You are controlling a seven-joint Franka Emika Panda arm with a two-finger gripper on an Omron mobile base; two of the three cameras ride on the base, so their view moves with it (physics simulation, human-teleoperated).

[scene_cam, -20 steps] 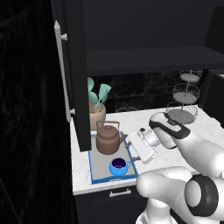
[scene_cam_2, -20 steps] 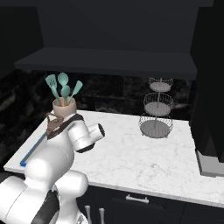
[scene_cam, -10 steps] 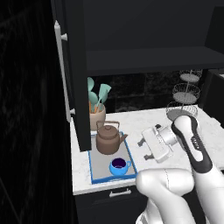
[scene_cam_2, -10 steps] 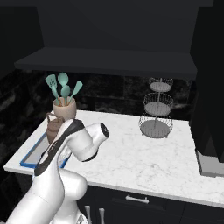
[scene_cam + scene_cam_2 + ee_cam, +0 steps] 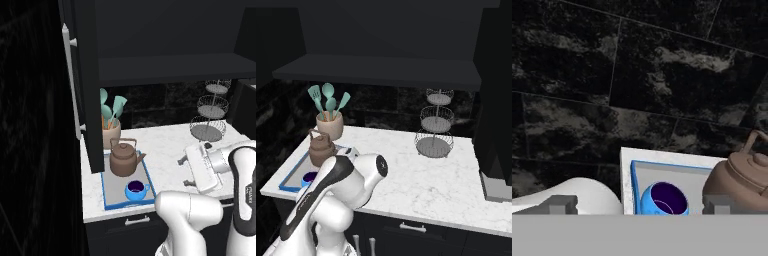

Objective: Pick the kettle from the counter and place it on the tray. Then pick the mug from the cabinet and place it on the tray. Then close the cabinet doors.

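With kettle (image 5: 123, 159) and mug (image 5: 136, 190) both sitting on the tray (image 5: 107, 196) at the bench's (image 5: 165, 145) left end, only the cabinet doors remain. Gripper (image 5: 186, 172) hangs wide open and empty, well clear of the tray, pointed back toward it. Left door (image 5: 82, 80) stands swung out over the tray's corner; its bar handle (image 5: 69, 82) looks like the likely contact point. Utensil pot (image 5: 111, 131) sits behind the kettle.
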